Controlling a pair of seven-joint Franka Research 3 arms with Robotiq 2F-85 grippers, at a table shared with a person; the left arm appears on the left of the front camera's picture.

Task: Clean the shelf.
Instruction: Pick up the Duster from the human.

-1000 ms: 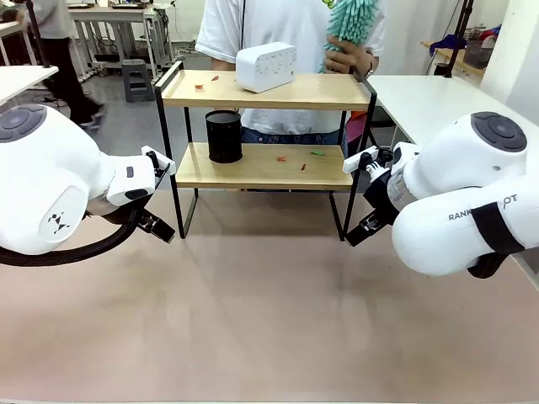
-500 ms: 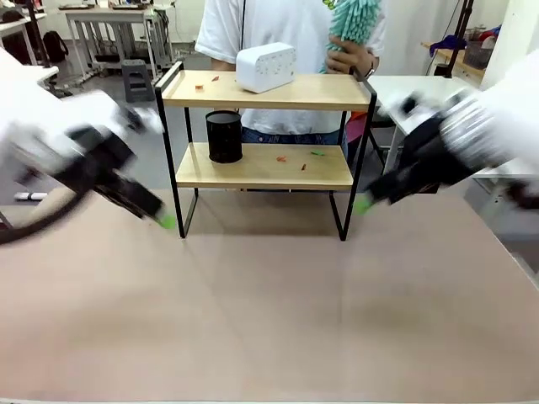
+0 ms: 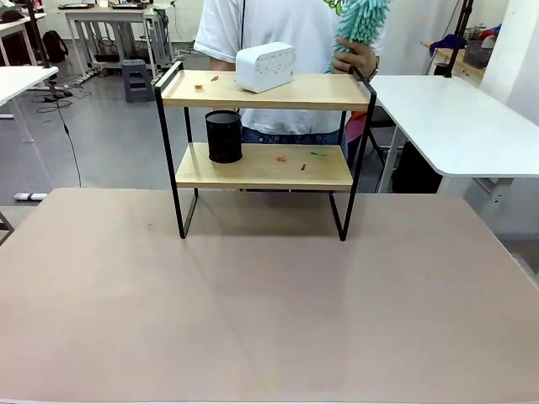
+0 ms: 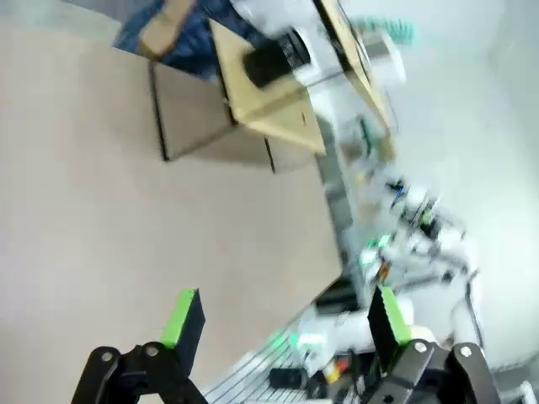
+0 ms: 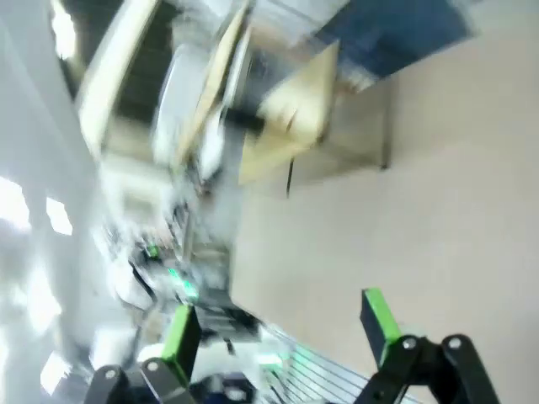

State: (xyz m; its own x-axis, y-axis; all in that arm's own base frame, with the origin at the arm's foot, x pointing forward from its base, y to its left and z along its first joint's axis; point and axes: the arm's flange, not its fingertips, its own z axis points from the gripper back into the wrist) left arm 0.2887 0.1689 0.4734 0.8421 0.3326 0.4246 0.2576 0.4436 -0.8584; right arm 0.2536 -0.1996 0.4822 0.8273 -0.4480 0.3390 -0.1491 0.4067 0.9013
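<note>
- The brown counter [image 3: 269, 320] carries the shelf [image 3: 265, 168], which stands upright at its 12 o'clock edge.
- A person stands behind the shelf, and a hand [image 3: 354, 59] holds a teal duster [image 3: 364, 18] at its 1 o'clock.
- The left gripper [image 4: 286, 311] and the right gripper [image 5: 280, 324] both gape wide and hold nothing.
- A white box [image 3: 266, 67] sits on the top board.
- A black cup [image 3: 224, 136] stands toward 9 o'clock on the lower board.
- Small scraps [image 3: 281, 157] dot both boards.

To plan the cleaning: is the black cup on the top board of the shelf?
No, the black cup stands on the lower board of the shelf, near its left end.
</note>
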